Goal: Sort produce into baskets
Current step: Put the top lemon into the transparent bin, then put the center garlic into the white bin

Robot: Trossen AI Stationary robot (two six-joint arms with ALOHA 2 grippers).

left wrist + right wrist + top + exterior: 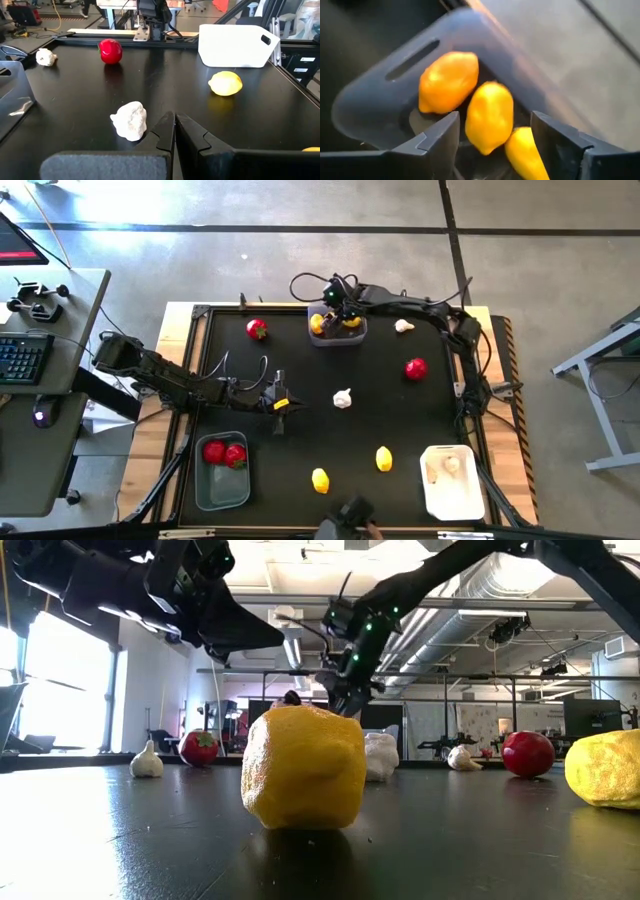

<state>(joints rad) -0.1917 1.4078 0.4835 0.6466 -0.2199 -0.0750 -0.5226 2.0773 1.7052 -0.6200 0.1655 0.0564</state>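
- We see the black worktop (300,450) mostly free through the middle: only a garlic bulb (342,398) sits near the centre, so there's room around it.
- Far edge is busier: a grey bin (337,332) at the far middle with lemons (449,81) in it, a red fruit (257,329) off to its left and a second garlic (403,326) to its right.
- Near edge: another grey bin (222,480) at the left corner with two red fruits (224,453) inside, and a white bin (450,480) at the right corner holding whitish pieces.
- Two loose lemons (320,479) lie between those near bins, and another red fruit (416,367) sits on the right side, well clear of everything.
- Right arm reaches along the right edge and across the far side; the right tool (337,308) hangs over the far grey bin, fingers apart, gripping nothing, with a lemon (489,117) between them in its wrist view.
- Left arm stretches in from the left; the left tool (282,403) is closed up empty, raised near the centre, just left of the middle garlic.
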